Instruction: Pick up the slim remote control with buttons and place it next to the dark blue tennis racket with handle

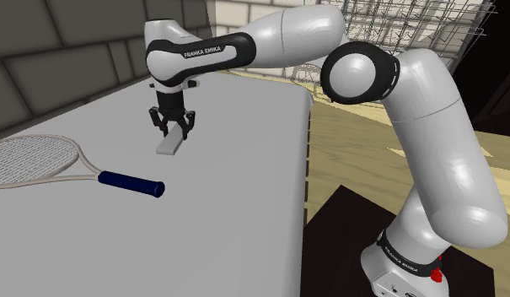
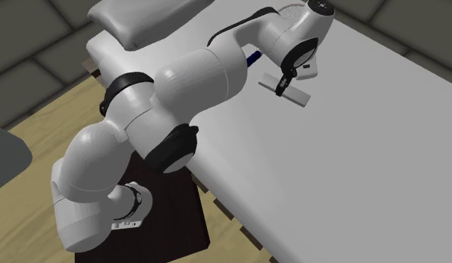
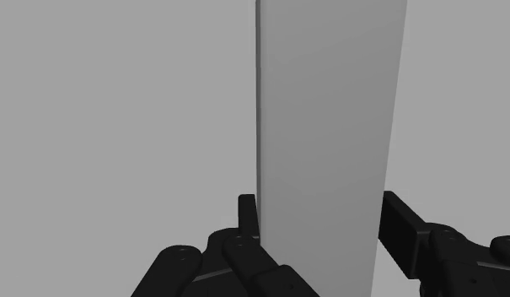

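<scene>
On the table (image 1: 244, 194), with the jaws pinched snug on the slim grey remote (image 3: 324, 110), I'd lift straight up and level before swinging toward the racket (image 1: 42, 160).

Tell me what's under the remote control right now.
Plain grey table spreads all around the pale remote, so that surface lies beneath it. The patch directly underneath is covered by the remote itself, so anything there cannot be seen.
</scene>
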Tool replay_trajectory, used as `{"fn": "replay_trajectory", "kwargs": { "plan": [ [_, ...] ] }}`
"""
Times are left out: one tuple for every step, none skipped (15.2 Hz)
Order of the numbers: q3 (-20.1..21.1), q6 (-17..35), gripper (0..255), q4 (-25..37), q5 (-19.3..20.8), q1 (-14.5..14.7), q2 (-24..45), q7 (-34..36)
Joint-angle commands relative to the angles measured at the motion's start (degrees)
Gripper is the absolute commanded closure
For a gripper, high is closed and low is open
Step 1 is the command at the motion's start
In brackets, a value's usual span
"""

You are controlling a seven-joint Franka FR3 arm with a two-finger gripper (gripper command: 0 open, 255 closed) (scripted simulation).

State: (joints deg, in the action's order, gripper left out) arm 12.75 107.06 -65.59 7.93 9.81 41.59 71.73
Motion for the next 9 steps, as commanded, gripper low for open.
{"fn": "replay_trajectory", "kwargs": {
  "plan": [
    [-0.07, 1.37, 255, -0.86, 0.09, -0.09, 0.46, 0.00],
    [-0.10, 2.04, 255, -1.38, 0.13, -0.12, 0.62, 0.03],
    [-0.13, 2.69, 255, -1.86, 0.17, -0.14, 0.79, 0.06],
    [-0.16, 3.33, 255, -2.33, 0.21, -0.16, 0.97, 0.09],
    [-0.19, 3.97, 255, -2.77, 0.26, -0.18, 1.17, 0.12],
    [-0.22, 4.56, 255, -3.19, 0.30, -0.20, 1.35, 0.15],
    [-0.22, 4.55, 255, -3.16, 0.30, -0.19, 1.36, 0.15],
    [-0.22, 4.55, 255, -3.16, 0.30, -0.19, 1.37, 0.15],
    [-0.22, 4.55, 255, -3.15, 0.30, -0.19, 1.37, 0.15]
  ]
}}
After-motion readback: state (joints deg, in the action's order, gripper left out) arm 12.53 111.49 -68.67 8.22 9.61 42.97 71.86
